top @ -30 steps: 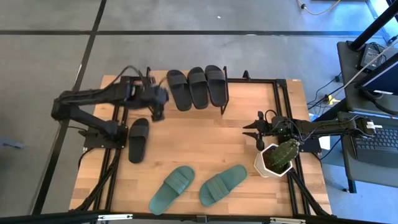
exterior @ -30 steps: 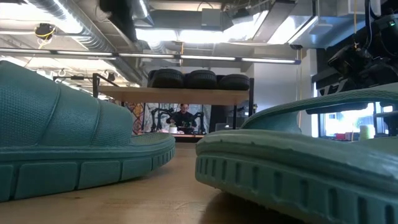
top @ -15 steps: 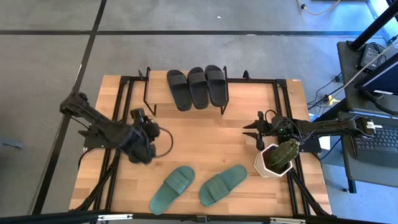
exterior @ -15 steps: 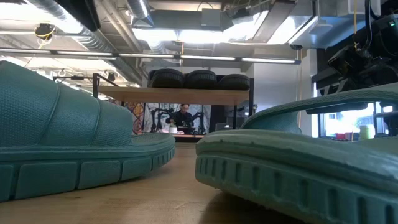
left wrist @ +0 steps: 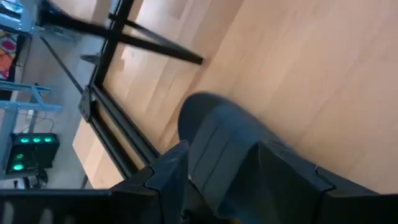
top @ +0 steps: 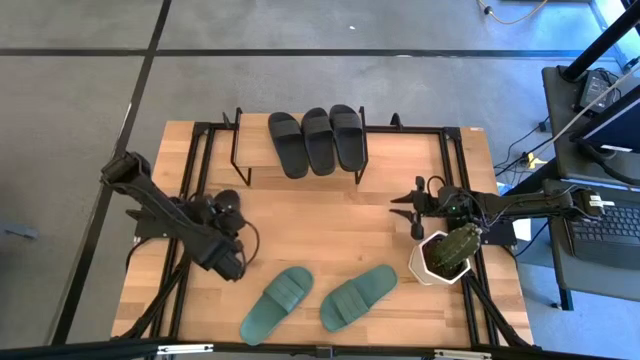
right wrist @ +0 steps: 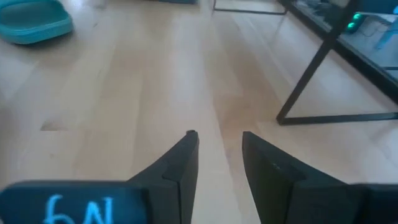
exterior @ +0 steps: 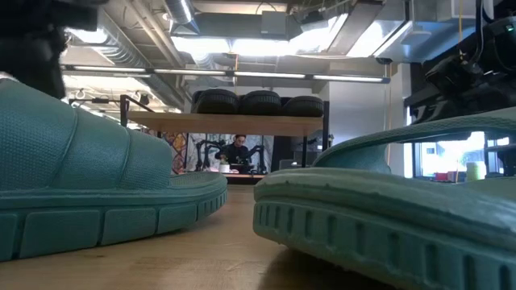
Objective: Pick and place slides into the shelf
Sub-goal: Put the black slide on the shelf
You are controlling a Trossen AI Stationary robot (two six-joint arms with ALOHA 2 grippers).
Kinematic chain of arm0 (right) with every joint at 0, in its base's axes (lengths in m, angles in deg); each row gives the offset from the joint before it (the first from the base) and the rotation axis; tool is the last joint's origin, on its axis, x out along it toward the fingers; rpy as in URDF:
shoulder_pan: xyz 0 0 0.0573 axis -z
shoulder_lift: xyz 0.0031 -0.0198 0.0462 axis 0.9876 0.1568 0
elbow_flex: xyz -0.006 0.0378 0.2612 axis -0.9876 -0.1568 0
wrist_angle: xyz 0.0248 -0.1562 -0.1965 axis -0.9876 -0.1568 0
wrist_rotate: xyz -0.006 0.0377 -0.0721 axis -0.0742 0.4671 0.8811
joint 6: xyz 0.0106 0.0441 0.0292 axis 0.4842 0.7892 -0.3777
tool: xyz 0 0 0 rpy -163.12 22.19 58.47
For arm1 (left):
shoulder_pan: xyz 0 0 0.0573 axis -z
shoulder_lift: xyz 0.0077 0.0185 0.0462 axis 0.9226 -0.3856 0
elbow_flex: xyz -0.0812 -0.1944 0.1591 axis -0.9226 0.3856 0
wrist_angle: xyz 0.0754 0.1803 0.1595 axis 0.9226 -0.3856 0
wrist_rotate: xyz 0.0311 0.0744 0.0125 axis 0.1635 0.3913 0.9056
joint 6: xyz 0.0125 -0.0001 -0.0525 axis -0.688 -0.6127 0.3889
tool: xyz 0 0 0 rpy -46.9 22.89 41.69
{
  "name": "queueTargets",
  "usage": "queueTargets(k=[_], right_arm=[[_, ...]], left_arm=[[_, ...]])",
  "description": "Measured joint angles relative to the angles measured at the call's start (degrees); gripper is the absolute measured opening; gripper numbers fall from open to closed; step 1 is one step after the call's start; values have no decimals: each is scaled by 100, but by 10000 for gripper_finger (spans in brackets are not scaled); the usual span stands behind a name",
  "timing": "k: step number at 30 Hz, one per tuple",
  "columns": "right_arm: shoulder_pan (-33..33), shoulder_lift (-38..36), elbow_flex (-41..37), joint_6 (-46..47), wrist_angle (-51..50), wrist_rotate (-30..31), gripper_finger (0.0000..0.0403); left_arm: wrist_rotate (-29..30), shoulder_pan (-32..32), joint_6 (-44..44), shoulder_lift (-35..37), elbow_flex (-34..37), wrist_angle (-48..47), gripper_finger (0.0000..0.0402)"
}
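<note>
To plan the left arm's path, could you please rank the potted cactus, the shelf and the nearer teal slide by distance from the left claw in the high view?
1. Teal slide, front edge, just right of the left claw.
2. Shelf, at the back.
3. Potted cactus, far right.
</note>
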Motion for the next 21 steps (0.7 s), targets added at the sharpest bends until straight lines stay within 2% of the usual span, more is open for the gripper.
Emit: queueTargets(k=[3, 9, 21], right_arm=[[0, 1, 0, 0, 22, 98, 126], [0, 1, 0, -117, 123, 110, 126], [0, 0, 0, -448, 369, 112, 126]], left_arm=[[-5, 201, 271, 9, 356, 237, 185], [115, 531, 261, 9, 867, 989, 185], [130, 610, 243, 9, 1364, 1242, 185]])
